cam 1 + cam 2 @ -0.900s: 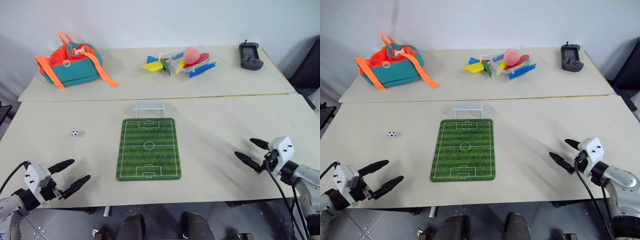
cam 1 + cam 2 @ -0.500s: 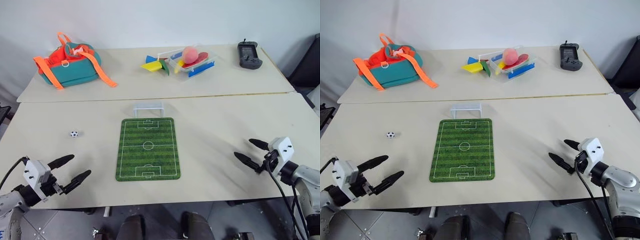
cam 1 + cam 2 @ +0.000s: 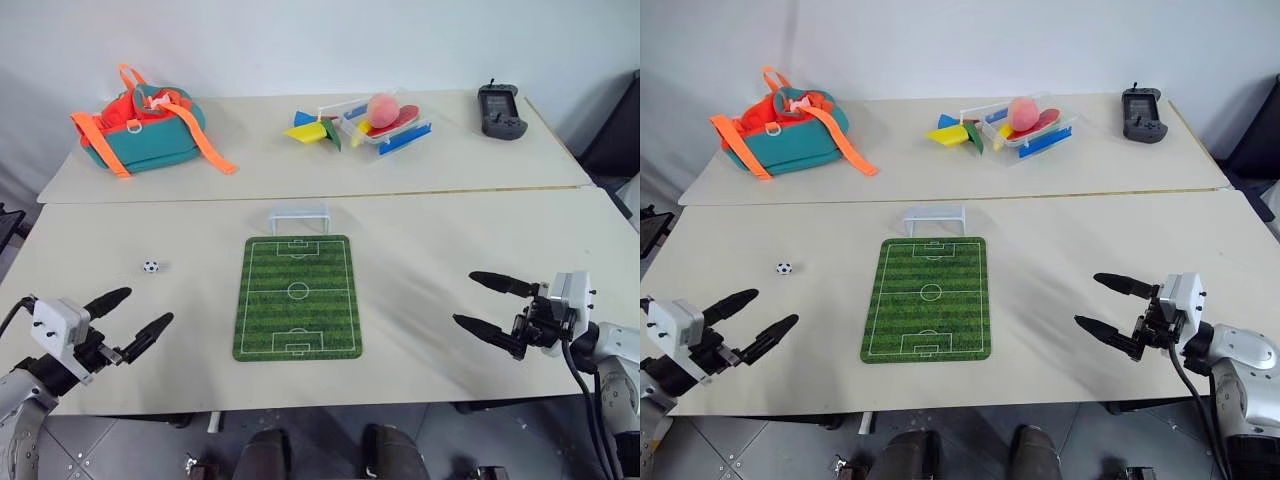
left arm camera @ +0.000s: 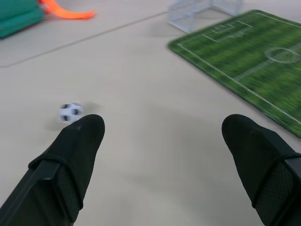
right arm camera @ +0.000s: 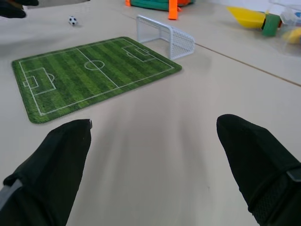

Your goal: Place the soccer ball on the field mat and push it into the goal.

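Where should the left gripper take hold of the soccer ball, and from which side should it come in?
Grip the soccer ball across its middle. It is round and tiny, so any pair of opposite sides would likely serve. It lies alone on the bare table, left of the field mat, just ahead of the open left gripper, so come straight forward and low.

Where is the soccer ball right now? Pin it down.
The soccer ball lies on the bare table, to the robot's left of the field mat, just ahead of the open left gripper.
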